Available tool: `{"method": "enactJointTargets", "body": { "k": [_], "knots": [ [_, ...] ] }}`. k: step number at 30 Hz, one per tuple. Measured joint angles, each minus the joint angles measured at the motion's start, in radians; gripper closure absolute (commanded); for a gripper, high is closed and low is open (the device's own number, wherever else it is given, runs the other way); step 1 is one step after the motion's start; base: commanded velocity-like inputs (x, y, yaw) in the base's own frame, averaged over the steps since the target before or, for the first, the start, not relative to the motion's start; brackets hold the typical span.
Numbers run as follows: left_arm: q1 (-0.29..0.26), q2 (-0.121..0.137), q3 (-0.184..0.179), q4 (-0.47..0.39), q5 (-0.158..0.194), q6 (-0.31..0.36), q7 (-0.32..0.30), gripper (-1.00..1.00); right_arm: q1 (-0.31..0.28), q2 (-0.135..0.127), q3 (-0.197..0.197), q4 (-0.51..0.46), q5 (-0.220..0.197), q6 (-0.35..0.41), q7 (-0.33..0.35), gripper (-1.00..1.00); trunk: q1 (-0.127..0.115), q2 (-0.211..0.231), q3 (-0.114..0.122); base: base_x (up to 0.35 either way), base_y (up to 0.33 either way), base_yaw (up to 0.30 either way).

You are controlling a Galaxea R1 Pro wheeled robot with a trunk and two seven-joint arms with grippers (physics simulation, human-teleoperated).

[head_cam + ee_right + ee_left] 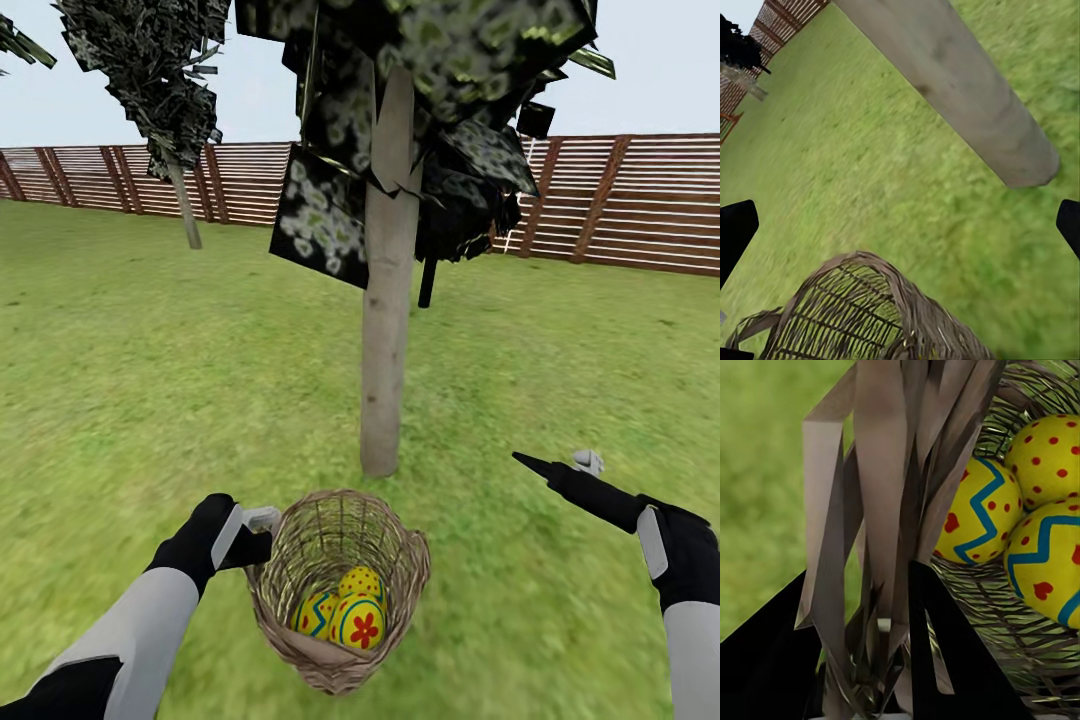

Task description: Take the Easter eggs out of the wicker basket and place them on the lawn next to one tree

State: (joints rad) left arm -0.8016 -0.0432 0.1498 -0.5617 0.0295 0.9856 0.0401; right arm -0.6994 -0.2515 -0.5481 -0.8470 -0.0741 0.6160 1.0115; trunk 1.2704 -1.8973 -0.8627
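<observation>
Left gripper [262,532]: I have it clamped on the wicker basket [335,590] rim.
Right gripper [560,466]: apart, empty.
Eggs [345,610]: in basket by tree [388,330].
Next: I'd reach in from above, steadily.

Green lawn [150,380], tree [388,330] rooted, fence [640,200] behind

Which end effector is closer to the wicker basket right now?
Left. The left end effector is at the wicker basket rim, gripping its weave. The right end effector hangs open over the grass, well off to the basket's other side.
</observation>
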Motion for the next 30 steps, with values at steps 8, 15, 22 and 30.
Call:
{"method": "enactJointTargets", "body": {
  "k": [8,15,22,30],
  "knots": [
    [0.000,0.000,0.000,0.002,-0.001,0.000,0.000,1.00,0.001,0.003,0.002,0.000,-0.001,0.000,0.000,-1.00,0.031,-0.056,-0.025,0.000,0.000,0.000],
    [0.000,0.000,0.000,0.002,-0.001,0.000,0.000,1.00,0.001,0.003,0.002,0.000,0.000,0.000,-0.001,-1.00,0.058,-0.105,-0.047,0.000,0.000,0.000],
    [0.000,0.000,0.000,0.001,-0.001,0.000,0.000,1.00,0.001,0.003,0.002,0.000,-0.001,0.000,-0.002,-1.00,0.084,-0.154,-0.069,0.000,0.000,0.000],
    [0.000,0.000,0.000,0.001,-0.001,0.000,0.000,1.00,0.000,0.003,0.002,0.000,-0.001,0.000,-0.002,-1.00,0.115,-0.210,-0.094,0.000,0.000,0.000]
  ]
}}
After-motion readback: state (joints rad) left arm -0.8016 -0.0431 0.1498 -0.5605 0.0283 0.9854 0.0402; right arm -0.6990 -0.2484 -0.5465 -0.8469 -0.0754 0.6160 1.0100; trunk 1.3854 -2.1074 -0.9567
